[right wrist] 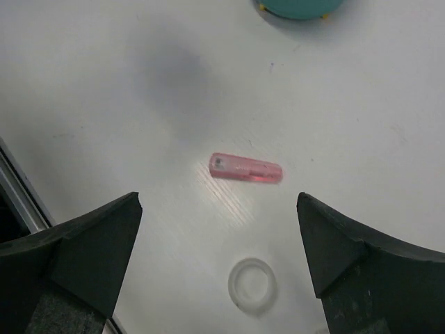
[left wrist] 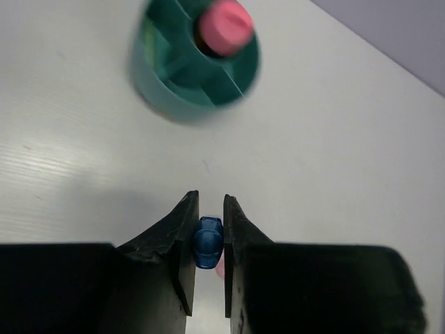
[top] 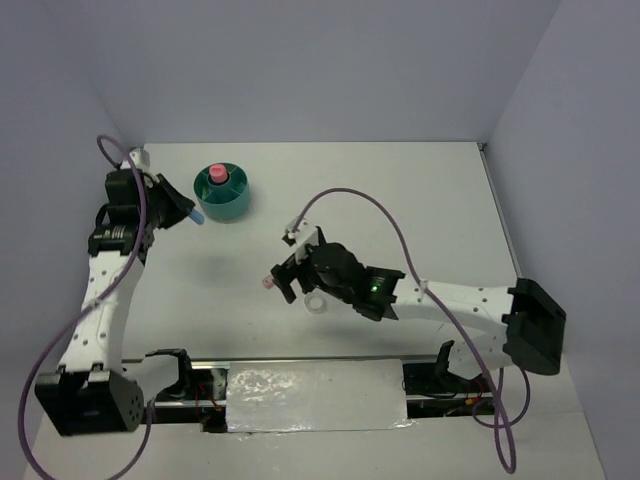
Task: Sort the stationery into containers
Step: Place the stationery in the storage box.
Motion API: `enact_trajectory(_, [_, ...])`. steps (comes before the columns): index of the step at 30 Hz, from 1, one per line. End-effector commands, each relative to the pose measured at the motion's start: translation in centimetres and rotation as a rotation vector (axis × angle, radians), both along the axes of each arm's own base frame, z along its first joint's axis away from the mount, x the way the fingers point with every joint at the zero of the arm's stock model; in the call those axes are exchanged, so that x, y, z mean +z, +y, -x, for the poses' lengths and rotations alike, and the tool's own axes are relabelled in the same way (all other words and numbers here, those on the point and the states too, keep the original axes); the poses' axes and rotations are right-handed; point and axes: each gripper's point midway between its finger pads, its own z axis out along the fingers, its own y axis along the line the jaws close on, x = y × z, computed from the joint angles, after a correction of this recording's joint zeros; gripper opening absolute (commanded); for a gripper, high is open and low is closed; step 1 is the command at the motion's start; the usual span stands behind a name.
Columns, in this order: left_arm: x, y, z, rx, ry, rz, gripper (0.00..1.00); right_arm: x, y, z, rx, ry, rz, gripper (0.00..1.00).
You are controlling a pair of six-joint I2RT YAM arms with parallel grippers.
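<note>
The left gripper (left wrist: pixel 210 198) is closed tight on the blue stick (left wrist: pixel 207 240), which is pinched across its width between the two fingers. In the top view its free end is seen projecting past the fingertips. Ahead of those fingertips, and a little to the left in the wrist view, stands the organiser (left wrist: pixel 144 73), with a pink-topped item (left wrist: pixel 224 26) already upright in its central well. From above, the stick's end is seen just beside the organiser's near wall and not yet over a compartment. The remaining move is judged to be short: forward over the rim, then a release. The left arm is clearly the nearer one to the organiser.

The right gripper (right wrist: pixel 219 202) is spread wide and holds nothing. Just beyond the line between its fingertips, the pink stick (right wrist: pixel 245 169) lies flat on the table (right wrist: pixel 361 104). Its long axis runs nearly parallel to that line, tilted only slightly. If the jaws were closed as they stand, the stick would be met end to end rather than across its narrow width, so a wrist turn is judged necessary before descent. Nearer the wrist, between the fingers and apart from the stick, the tape ring (right wrist: pixel 252 284) lies flat. The organiser is well beyond both, at the far edge of that view.
</note>
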Motion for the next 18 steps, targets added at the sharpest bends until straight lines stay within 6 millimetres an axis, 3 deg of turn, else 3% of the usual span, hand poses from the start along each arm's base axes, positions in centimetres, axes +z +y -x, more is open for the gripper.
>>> enact_trajectory(1, [0.9, 8.1, -4.5, 0.376, -0.016, -0.196, 0.00, 2.4, -1.7, 0.9, -0.007, -0.021, -0.102, 1.00])
enact_trajectory(2, [3.2, 8.8, -6.5, 0.376, -0.107, -0.175, 0.00, 3.1, -2.4, 1.2, -0.010, -0.030, -0.121, 1.00])
enact_trajectory(3, [2.4, 9.2, -8.4, 0.368, -0.102, -0.179, 0.00, 1.8, -3.1, 1.7, -0.002, -0.017, -0.101, 1.00])
enact_trajectory(4, [2.7, 9.4, -9.7, 0.358, -0.128, -0.182, 0.00, 2.2, -3.6, 2.0, 0.001, -0.023, -0.120, 1.00])
enact_trajectory(5, [5.3, 9.6, -11.7, 0.353, -0.222, -0.190, 0.00, 1.9, -3.8, 2.3, 0.009, -0.014, -0.123, 1.00])
enact_trajectory(6, [3.9, 9.3, -13.7, 0.300, -0.207, -0.204, 0.00, 1.2, -4.1, 2.7, 0.020, -0.003, -0.115, 1.00])
enact_trajectory(9, [4.7, 9.4, -16.8, 0.264, -0.247, -0.215, 0.00, 1.2, -4.5, 3.5, 0.038, 0.012, -0.126, 1.00])
enact_trajectory(10, [3.3, 9.5, -17.9, 0.262, -0.223, -0.213, 0.00, 1.6, -4.6, 3.6, 0.041, 0.008, -0.136, 1.00])
enact_trajectory(13, [2.5, 9.2, -19.5, 0.251, -0.259, -0.188, 0.02, 2.4, -4.7, 3.8, 0.049, 0.008, -0.156, 1.00])
enact_trajectory(18, [-0.8, 8.0, -20.9, 0.218, -0.239, -0.153, 0.08, 3.2, -4.9, 4.3, 0.067, 0.008, -0.183, 1.00])
